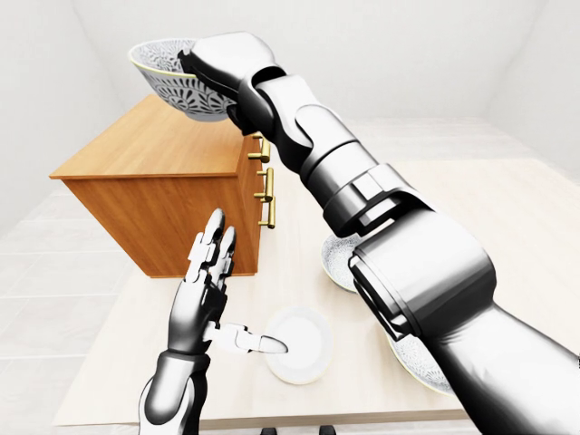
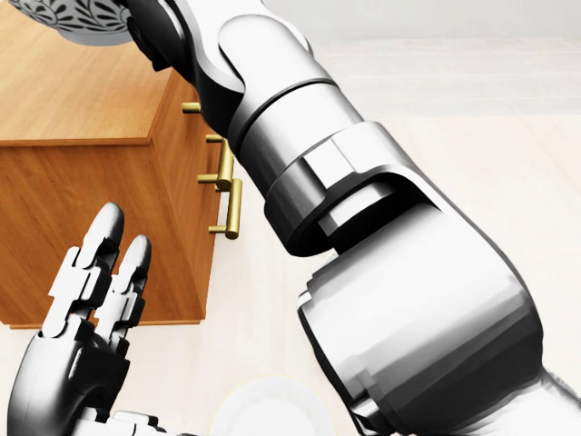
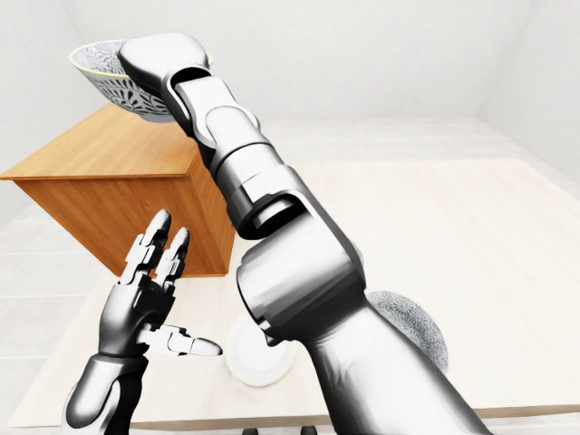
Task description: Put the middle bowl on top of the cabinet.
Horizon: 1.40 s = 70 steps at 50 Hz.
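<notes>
**Above the cabinet: middle bowl aloft in the right hand's grip**

Across the cabinet's [image 1: 149,154] handle side, the right arm [image 2: 408,300] fills most of the head view and covers the upper brass handles [image 1: 268,195]; the same view cuts the middle bowl [image 1: 168,82] off at its top edge. A patterned bowl [image 1: 333,261] on the table [image 1: 507,208], right of the cabinet in the left-eye view, shows only as a crescent behind that arm; a second patterned bowl [image 3: 412,326], farther from the cabinet, is likewise half covered. A white dish [image 1: 304,349] lies below the cabinet in that view.

The middle bowl hangs over the cabinet's wooden top, towards the handle side, and looks clear of the wood; the right hand [image 1: 222,56] clasps its rim on the side away from the cabinet's plain end; the back of that hand hides most of its fingers, so how they wrap the rim is hard to make out.

The left hand [image 1: 201,294] stands below the cabinet's side panel in the eye views, fingers straight and released, thumb out sideways, holding nothing.
</notes>
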Motion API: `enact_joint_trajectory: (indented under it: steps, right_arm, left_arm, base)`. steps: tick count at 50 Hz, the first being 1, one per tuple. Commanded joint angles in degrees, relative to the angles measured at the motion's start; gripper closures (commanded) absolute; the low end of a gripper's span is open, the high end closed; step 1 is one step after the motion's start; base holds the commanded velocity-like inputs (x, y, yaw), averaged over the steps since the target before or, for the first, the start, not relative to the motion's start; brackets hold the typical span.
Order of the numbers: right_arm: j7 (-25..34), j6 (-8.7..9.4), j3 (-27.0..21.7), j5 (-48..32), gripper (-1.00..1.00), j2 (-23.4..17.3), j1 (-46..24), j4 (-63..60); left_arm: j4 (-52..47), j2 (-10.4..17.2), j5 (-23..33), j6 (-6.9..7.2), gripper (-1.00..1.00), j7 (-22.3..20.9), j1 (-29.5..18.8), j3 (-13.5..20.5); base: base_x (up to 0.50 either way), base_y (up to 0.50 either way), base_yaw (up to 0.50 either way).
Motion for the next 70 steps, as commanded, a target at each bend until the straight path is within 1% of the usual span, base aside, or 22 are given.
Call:
enact_joint_trajectory:
  steps: [1,22,28,33,44,48,53,58,63,64,65,66,68,69,70]
  right_arm:
    - [-3.4,0.00,-1.3,2.4,1.00,1.8,-0.5,0.7]
    - [-3.4,0.00,-2.2,2.0,1.00,3.8,-0.7,1.3]
    - [-2.6,0.00,-2.4,2.1,1.00,4.0,-0.9,1.3]
    - [-2.8,0.00,-2.3,1.8,1.00,4.3,-0.5,1.5]
    - [-2.4,0.00,-2.5,1.8,1.00,5.1,0.8,1.5]
    - [-2.1,0.00,-2.4,1.7,1.00,5.5,1.2,1.6]
    - [-1.8,0.00,-2.2,1.4,1.00,5.2,1.3,1.5]
    - [-1.8,0.00,-2.2,1.1,1.00,5.2,1.6,1.5]
    - [-1.8,0.00,-2.3,1.1,1.00,5.2,1.5,1.6]
    - [-1.7,0.00,-2.4,1.1,0.90,5.2,1.5,1.5]
    - [-1.7,0.00,-2.4,1.1,0.84,5.2,1.5,1.6]
    - [-1.8,0.00,-2.4,1.0,0.80,5.2,1.6,1.6]
    - [-1.6,0.00,-2.5,1.1,0.79,5.2,1.7,1.6]
    - [-1.6,0.00,-2.6,1.2,0.57,5.3,1.6,1.6]
    - [-1.7,0.00,-2.6,1.2,0.30,5.3,1.7,1.5]
  left_arm:
    - [-0.1,0.0,0.0,-0.11,-1.00,-0.2,0.1,0.0]
    - [0.0,-0.1,0.1,-0.01,-1.00,-0.1,0.0,0.3]
    - [0.0,-0.1,0.2,0.34,-1.00,-0.1,-0.1,0.3]
    - [-0.1,-0.1,0.0,0.36,-1.00,-0.2,0.0,0.3]
    - [0.5,-0.1,0.0,-0.34,-1.00,-0.5,0.0,0.3]
    - [0.0,0.0,-0.1,-0.09,-1.00,-0.5,0.1,0.3]
    - [-0.2,-0.1,0.0,0.04,-1.00,-0.5,0.2,0.3]
    - [0.1,-0.1,0.2,-0.45,-1.00,-0.5,0.3,0.2]
    - [-0.1,-0.1,0.2,-0.21,-1.00,-0.5,0.2,0.2]
    - [-0.2,-0.1,0.2,-0.17,-1.00,-0.5,0.3,0.2]
    - [-0.2,-0.1,0.2,-0.20,-1.00,-0.5,0.3,0.2]
    - [-0.1,-0.1,0.2,-0.31,-1.00,-0.5,0.3,0.2]
    - [-0.3,-0.1,0.2,-0.12,-1.00,-0.5,0.3,0.2]
    - [-0.3,-0.1,0.1,-0.07,-1.00,-0.5,0.3,0.2]
    - [-0.3,-0.1,0.1,-0.10,-1.00,-0.5,0.3,0.2]
  base:
    - [0.00,0.00,0.00]
    - [0.00,0.00,0.00]
    - [0.00,0.00,0.00]
    - [0.00,0.00,0.00]
    - [0.00,0.00,0.00]
    - [0.00,0.00,0.00]
    - [0.00,0.00,0.00]
    - [0.00,0.00,0.00]
    - [0.00,0.00,0.00]
    - [0.00,0.00,0.00]
    - [0.00,0.00,0.00]
    - [0.00,0.00,0.00]
    - [0.00,0.00,0.00]
    - [0.00,0.00,0.00]
    - [0.00,0.00,0.00]
